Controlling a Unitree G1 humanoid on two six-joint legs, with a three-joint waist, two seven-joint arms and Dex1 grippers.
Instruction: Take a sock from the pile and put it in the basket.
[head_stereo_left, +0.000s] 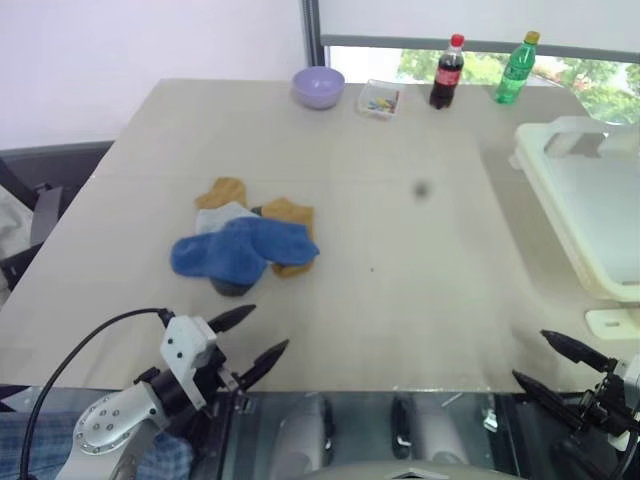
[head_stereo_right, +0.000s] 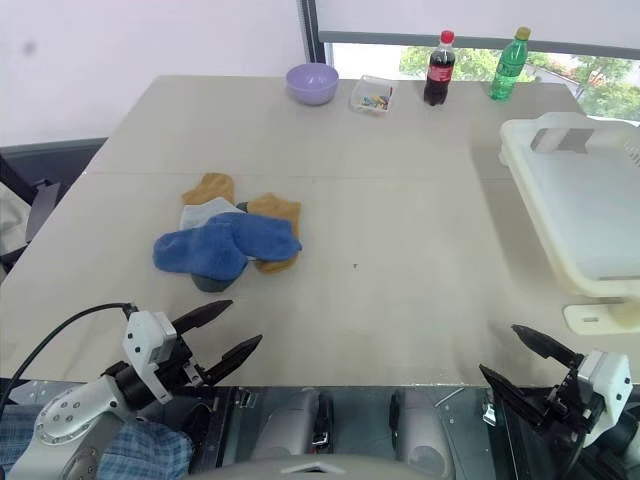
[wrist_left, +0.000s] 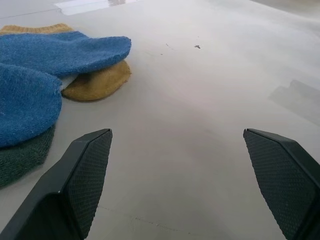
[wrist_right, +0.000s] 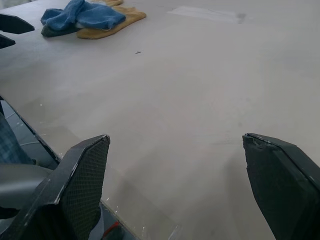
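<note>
sock pile (head_stereo_left: 245, 245) lies at 9 o'clock on the worktop (head_stereo_left: 400, 280), basket (head_stereo_left: 590, 215) at 3; left pincer (head_stereo_left: 262, 342) and right pincer (head_stereo_left: 545, 365) gape empty.

No text can be read — the labels on the two bottles (head_stereo_left: 446, 72) are too small.
</note>
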